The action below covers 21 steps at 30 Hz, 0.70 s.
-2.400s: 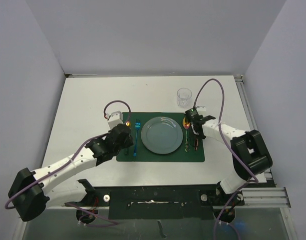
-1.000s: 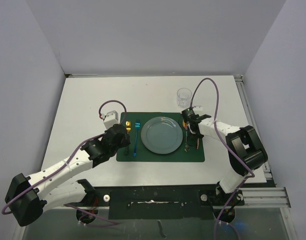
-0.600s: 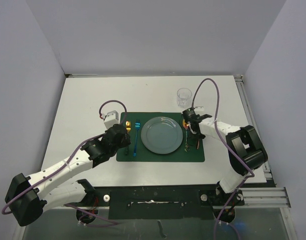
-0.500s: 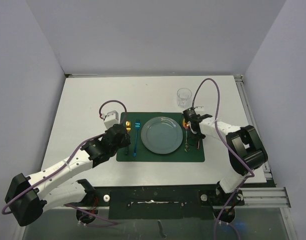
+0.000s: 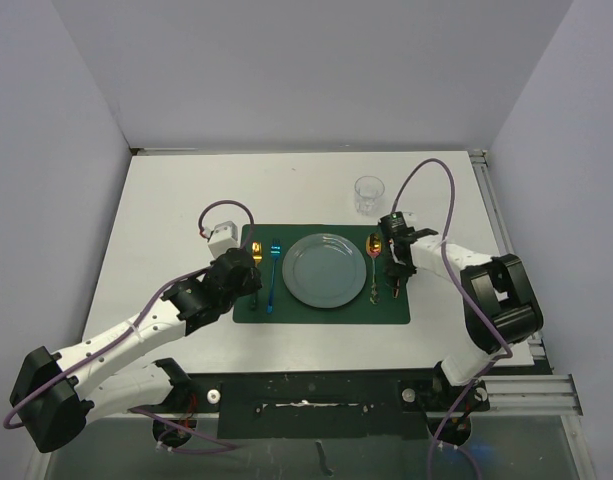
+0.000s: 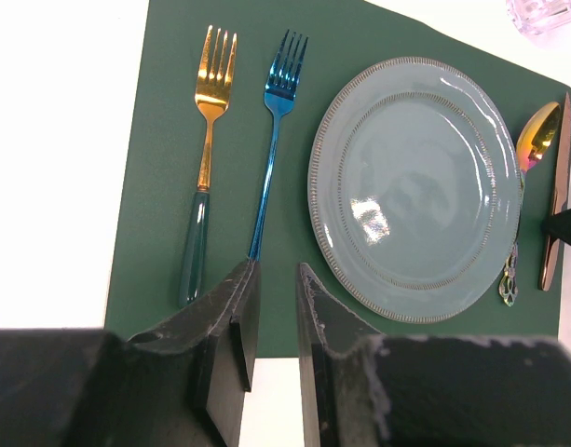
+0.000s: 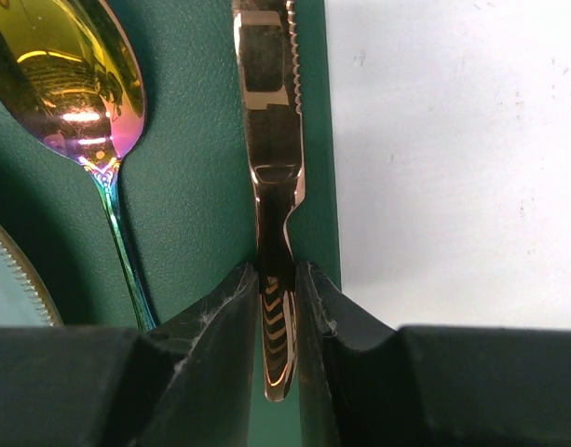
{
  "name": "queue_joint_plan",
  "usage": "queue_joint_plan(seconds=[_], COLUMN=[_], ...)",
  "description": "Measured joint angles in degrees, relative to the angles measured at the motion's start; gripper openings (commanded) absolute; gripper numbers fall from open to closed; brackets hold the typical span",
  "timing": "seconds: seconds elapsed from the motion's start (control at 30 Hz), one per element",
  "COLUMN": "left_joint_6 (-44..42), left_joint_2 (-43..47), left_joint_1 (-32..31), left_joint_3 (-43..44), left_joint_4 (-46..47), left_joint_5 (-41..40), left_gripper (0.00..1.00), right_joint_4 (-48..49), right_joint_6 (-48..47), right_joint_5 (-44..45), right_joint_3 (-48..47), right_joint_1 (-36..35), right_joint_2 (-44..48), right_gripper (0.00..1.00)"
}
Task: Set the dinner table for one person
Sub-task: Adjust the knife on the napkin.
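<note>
Right claw (image 7: pixel 277 276) pinches the knife (image 7: pixel 270 112) handle; left claw (image 6: pixel 276 279) hangs slightly ajar.

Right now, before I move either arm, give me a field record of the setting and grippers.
mat: dark green rectangular placemat on white tabletop
centre: round teal plate
left of plate: gold fork with green handle, blue metallic fork
right of plate: iridescent spoon, rose-gold knife near mat's right edge
beyond mat: clear glass
left gripper: empty, jaws slightly apart, by blue fork's handle end
right gripper: closed on knife handle
</note>
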<state>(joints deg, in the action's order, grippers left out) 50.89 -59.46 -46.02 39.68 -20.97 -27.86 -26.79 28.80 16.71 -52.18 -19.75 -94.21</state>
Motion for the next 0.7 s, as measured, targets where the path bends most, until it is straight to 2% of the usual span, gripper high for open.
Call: queue_joint_plan(seconds=[0.07,0.1,0.7], left_joint_6=[0.0,0.0,0.0], left_joint_2=[0.0,0.0,0.0], left_joint_1=[0.0,0.0,0.4], left_joint_3=[0.0,0.0,0.0], left_joint_4=[0.0,0.0,0.2], left_joint_5=[0.0,0.0,0.3], left_gripper=[0.19,0.19,0.19], right_joint_4=[0.1,0.2,1.1], right_joint_6=[-0.4,-0.6,-1.1], right_joint_5=[-0.6,-0.8,-1.5], right_joint_3=[0.1,0.1,1.3], right_joint_1=[0.3,0.3,0.6], right_joint_2=[0.1,0.2,1.5], right_gripper=[0.01,0.00,0.00])
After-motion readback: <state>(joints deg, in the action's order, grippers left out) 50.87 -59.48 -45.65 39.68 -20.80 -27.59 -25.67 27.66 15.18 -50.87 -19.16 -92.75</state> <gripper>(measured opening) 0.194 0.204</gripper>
